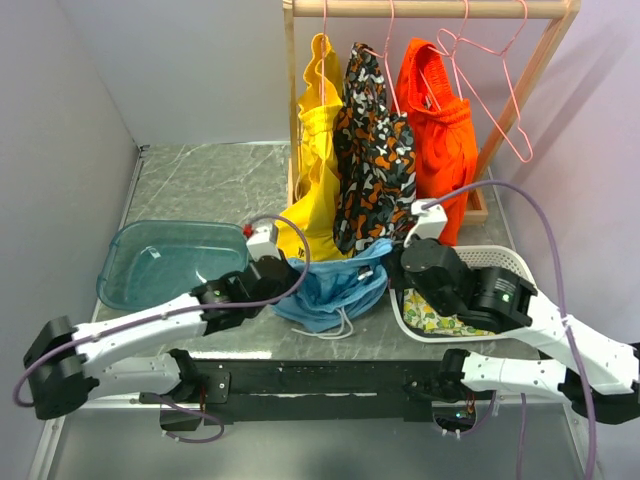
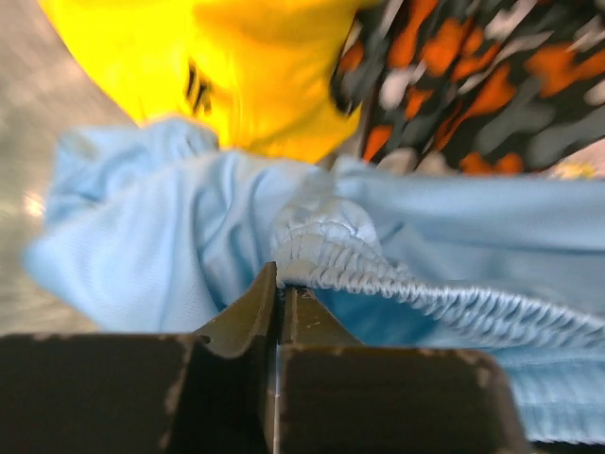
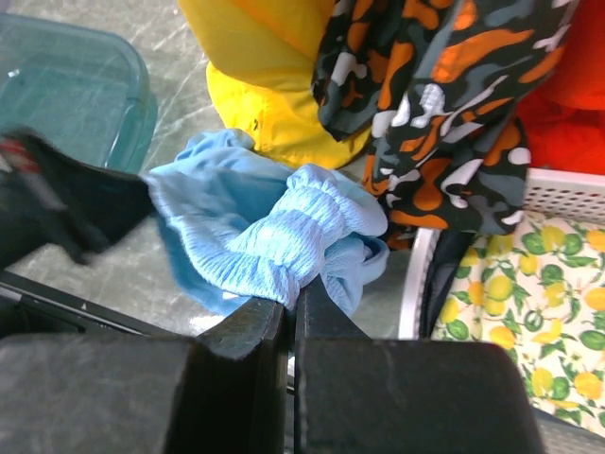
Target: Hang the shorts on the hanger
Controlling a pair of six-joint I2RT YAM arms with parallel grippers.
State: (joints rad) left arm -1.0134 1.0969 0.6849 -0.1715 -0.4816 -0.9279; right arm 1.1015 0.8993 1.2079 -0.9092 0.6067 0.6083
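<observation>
Light-blue fabric shorts (image 1: 335,290) clamped by left end effector (image 2: 281,284) and right end effector (image 3: 288,305) at desk (image 1: 200,190) front; next, lift toward thin pink wire hanger (image 1: 490,103).

Matt light-blue cloth shorts (image 1: 335,288), thin pink wire hanger (image 1: 527,152), wooden rail (image 1: 430,8), glossy plastic tub (image 1: 170,265)

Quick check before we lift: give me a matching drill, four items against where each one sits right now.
1 light-blue shorts
2 pink wire hanger
3 teal tub
4 lemon-print cloth

A hanging on the wooden rail
B in the white basket
C pinched by left pincer and right pincer
D on the table, left side

Pairs: 1-C, 2-A, 3-D, 4-B
</observation>
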